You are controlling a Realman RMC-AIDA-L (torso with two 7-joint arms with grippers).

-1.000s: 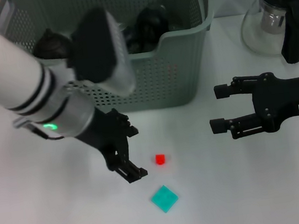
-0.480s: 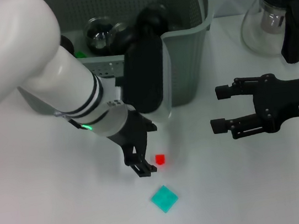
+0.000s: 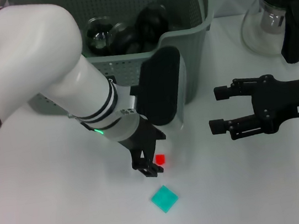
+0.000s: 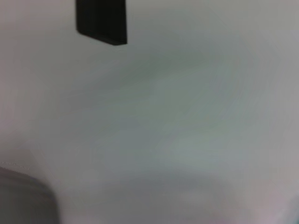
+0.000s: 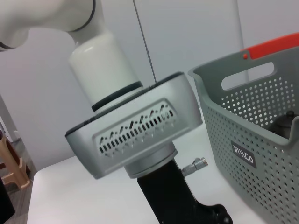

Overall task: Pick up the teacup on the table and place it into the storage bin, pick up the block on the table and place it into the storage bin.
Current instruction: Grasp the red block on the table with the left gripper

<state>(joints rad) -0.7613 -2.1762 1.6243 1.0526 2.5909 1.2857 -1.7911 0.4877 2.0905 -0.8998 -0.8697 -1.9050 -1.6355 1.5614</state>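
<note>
the small red plastic block [image 3: 160, 159] lies on the white surface [image 3: 69, 212] just beside the left gripper [image 3: 148, 167], whose fingers are still wide open.

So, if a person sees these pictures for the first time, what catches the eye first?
First the big white left arm, reaching down across the middle of the table, its left gripper right beside the small red block. Then the grey-green storage bin behind it with dark objects inside, and the teal square piece in front. The right gripper hovers open at the right.
</note>
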